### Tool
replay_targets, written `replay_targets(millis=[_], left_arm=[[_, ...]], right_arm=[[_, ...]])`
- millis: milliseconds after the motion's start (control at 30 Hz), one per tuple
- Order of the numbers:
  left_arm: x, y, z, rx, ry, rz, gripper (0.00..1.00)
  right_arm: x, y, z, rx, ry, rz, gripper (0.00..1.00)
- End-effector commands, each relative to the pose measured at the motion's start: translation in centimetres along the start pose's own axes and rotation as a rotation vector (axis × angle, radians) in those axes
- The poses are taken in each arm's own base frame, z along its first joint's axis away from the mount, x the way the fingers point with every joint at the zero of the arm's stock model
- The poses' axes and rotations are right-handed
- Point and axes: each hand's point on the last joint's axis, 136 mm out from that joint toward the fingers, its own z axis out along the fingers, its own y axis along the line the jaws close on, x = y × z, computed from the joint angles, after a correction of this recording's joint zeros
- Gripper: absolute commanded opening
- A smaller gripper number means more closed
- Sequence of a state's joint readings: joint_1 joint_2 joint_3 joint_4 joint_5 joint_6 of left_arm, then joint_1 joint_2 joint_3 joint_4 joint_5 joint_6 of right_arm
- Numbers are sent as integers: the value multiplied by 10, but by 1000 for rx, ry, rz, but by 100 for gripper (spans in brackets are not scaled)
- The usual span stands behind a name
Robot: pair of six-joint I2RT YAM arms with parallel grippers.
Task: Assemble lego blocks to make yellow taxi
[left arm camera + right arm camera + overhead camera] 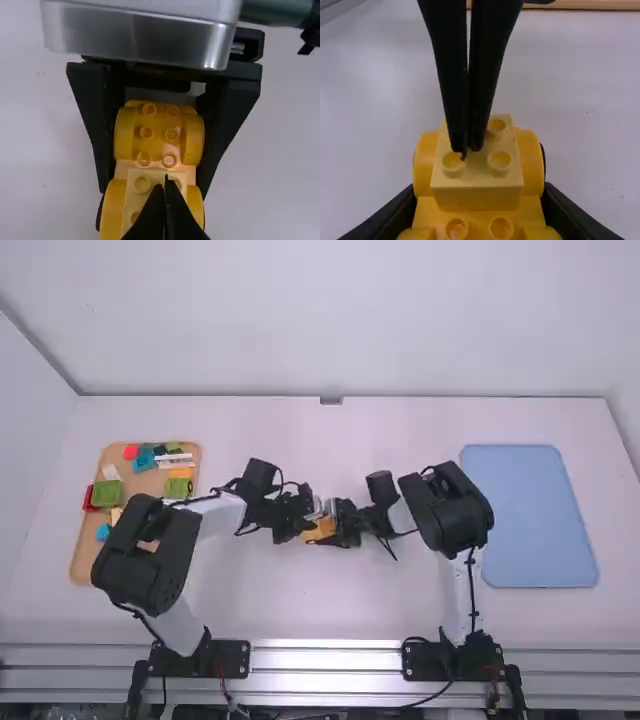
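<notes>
- My left claw is narrow, its fingers together, the tips down at the studs of the block
- My right claw is closed around the taxi, a finger along each long side; in my right wrist view, claw and taxi meet at both flanks
- The taxi lies between my two claws, near the middle of the table; I cannot tell if its underside touches down
- The block is paler than the rounded yellow parts beside it and sits on one end of the taxi, within its outer edges; more studs show past it
- My claws sit close together over the taxi, so room between them is tight
- White tabletop runs from the taxi back to the far edge, and forward to the metal rail
- More tabletop lies between my right arm and the far right edge, with the blue mat on it
- The tray is on my left side, my left arm passing over its near part
- Loose bricks lie in the tray: a green one, a teal one, white strips; a red one is at its left edge
</notes>
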State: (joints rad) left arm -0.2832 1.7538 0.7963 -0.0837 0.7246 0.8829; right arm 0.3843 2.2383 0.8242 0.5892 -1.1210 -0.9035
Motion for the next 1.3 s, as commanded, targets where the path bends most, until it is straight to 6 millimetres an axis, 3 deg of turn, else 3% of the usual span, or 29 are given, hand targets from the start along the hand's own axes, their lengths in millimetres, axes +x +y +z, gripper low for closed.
replay_targets(millis=[0,200,267,400,433,567,700,867,1000,1133,1267], left_arm=[[-11,1,-9,0,-29,5,2],[-43,12,-37,-98,-70,91,2],[-56,15,-54,-161,-77,124,2],[-78,16,-78,-252,-110,110,26],[-84,15,-87,-276,-121,97,99],[-93,17,-109,-361,-124,45,99],[-96,25,-131,-476,-128,-79,99],[-98,20,-147,-521,-145,-154,99],[-96,18,-157,-539,-161,-222,99],[-92,22,-165,-557,-180,-291,99],[-92,21,-164,-554,-177,-291,99]], right_arm=[[9,2,0,8,21,13,55],[10,2,0,8,24,16,56],[10,2,0,6,24,18,57],[9,2,0,8,23,15,62],[8,0,0,12,20,13,70],[2,-8,-2,38,2,60,92],[-1,-13,-10,55,12,97,98],[0,-14,-24,99,127,184,98],[-12,-4,-43,102,227,168,98],[-32,-3,-70,163,328,156,98],[-65,-10,-95,242,327,102,98]])
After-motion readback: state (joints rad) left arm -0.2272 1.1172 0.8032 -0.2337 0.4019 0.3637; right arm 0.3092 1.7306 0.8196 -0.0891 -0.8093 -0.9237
